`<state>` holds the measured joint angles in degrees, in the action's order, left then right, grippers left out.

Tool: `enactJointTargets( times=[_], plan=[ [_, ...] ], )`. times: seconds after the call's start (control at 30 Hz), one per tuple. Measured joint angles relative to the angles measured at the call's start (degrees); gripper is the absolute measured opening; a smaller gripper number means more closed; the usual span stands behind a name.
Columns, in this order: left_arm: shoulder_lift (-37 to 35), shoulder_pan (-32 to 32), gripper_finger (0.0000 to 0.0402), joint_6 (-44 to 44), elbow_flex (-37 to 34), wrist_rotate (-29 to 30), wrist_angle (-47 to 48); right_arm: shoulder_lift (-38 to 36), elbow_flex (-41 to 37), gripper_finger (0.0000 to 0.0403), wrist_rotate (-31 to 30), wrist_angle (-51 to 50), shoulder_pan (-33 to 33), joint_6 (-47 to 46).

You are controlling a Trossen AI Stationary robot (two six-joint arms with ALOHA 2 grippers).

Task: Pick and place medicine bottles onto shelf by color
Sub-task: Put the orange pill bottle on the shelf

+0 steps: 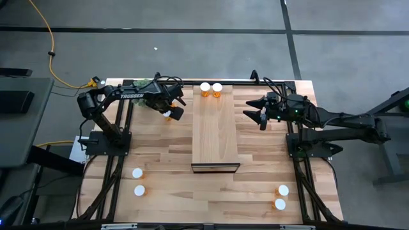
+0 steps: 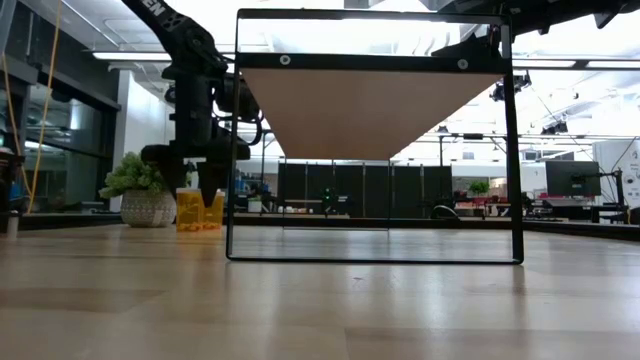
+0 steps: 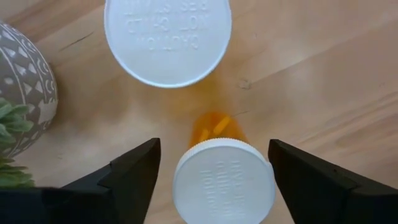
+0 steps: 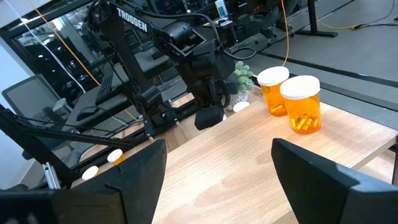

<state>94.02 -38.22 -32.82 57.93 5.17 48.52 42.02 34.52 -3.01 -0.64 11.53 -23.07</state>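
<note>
Left gripper (image 1: 171, 112) at upper left of the high view, just left of the shelf (image 1: 215, 131), fingers (image 3: 134, 171) spread around a bottle (image 3: 222, 180) with a gap showing on one side only, not yet gripping. In the left wrist view, a second white cap (image 3: 167, 38) close above the first, and a patterned plant pot (image 3: 25, 87) at the left edge, so little room on that side. Low view: same gripper (image 2: 198, 178) down over two orange bottles (image 2: 199, 210) standing beside the pot (image 2: 148, 207), close to the tabletop. Right gripper (image 1: 262, 115) at upper right of the high view, just right of the shelf, jaws wide open and holding nothing. Right wrist view: own fingers (image 4: 323, 180) low in frame, shelf board (image 4: 249, 155) stretching ahead with two bottles (image 4: 291, 99) near its far edge, left arm (image 4: 186, 56) beyond. On the high view, those two bottles (image 1: 211, 89) at the shelf's top end, most of the board bare below them. Two more caps (image 1: 138, 181) at lower left of the table (image 1: 166, 166), two (image 1: 281, 197) at lower right, well apart from both arms. Low view alone shows the shelf raised on a dark frame (image 2: 375, 135) with clear space beneath; high view alone shows the four near bottles.
</note>
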Motion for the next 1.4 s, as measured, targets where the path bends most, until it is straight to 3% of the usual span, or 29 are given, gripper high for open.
enactJointTargets(
  times=[0.43,0.73,0.9,1.17,1.4],
  plan=[
    [-0.04,0.0,0.0196,0.0,0.0,-0.61,-0.03,0.0,0.0,0.0282,-0.02,0.0,0.0,0.0],
    [-1.17,0.0,0.0203,1.77,0.64,-3.96,1.93,0.0,0.0,0.0282,-0.02,-0.03,0.0,-0.02],
    [-5.69,0.02,0.02,4.23,3.31,-5.62,6.85,0.02,0.0,0.0282,-0.02,-0.07,0.0,0.02],
    [-14.7,0.02,0.0197,5.27,14.99,-5.59,10.6,0.02,0.0,0.0282,0.0,-0.14,0.0,-0.01],
    [-9.54,0.02,0.0196,11.68,32.33,-5.51,13.56,0.02,0.0,0.0282,-0.02,-0.44,0.0,0.0]
  ],
)
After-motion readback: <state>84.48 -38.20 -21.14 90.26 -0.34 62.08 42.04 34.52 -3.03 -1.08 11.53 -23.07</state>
